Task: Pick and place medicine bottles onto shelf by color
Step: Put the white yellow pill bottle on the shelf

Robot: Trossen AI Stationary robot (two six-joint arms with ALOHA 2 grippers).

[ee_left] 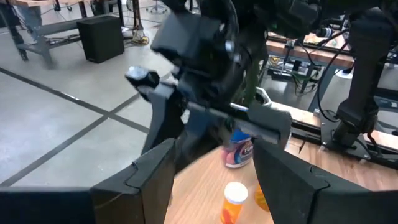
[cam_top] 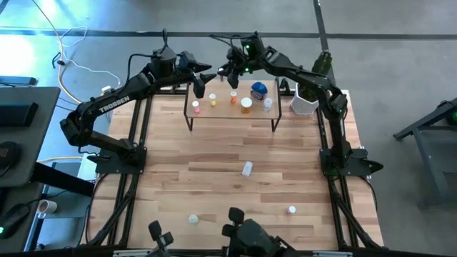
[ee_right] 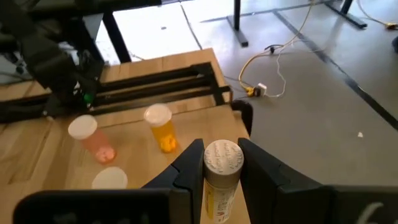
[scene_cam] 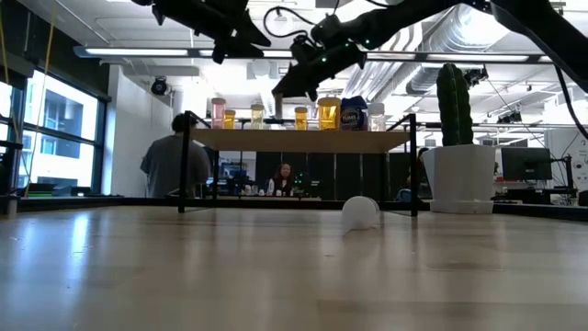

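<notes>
The shelf (cam_top: 232, 114) stands at the table's far side with several medicine bottles on its wood top (scene_cam: 299, 140): a pink one (ee_right: 93, 138), orange ones (ee_right: 160, 127), the blue one (cam_top: 258, 89) and a clear one (cam_top: 268, 103). My right gripper (ee_right: 222, 155) hovers over the shelf's far edge, shut on a yellow white-capped bottle (ee_right: 221, 171). My left gripper (ee_left: 214, 155) is open above the shelf's left end (cam_top: 203, 78), facing the right gripper. A white bottle (cam_top: 247, 168) lies on its side mid-table, and two small ones (cam_top: 193, 218) (cam_top: 291, 210) sit near the near edge. My right gripper pinches the yellow bottle just under its white cap (ee_right: 222, 158), one finger (ee_right: 189, 171) on each side. The fingers come from above, slanting down, and the bottle stands upright between them. Whether its base rests on the shelf is hidden by the fingers.
A white pot with a green cactus (cam_top: 305, 100) stands right of the shelf. Mostly bare wood lies between the shelf and the table's near edge (cam_top: 235, 193). People show in the room beyond the table (scene_cam: 175, 161).
</notes>
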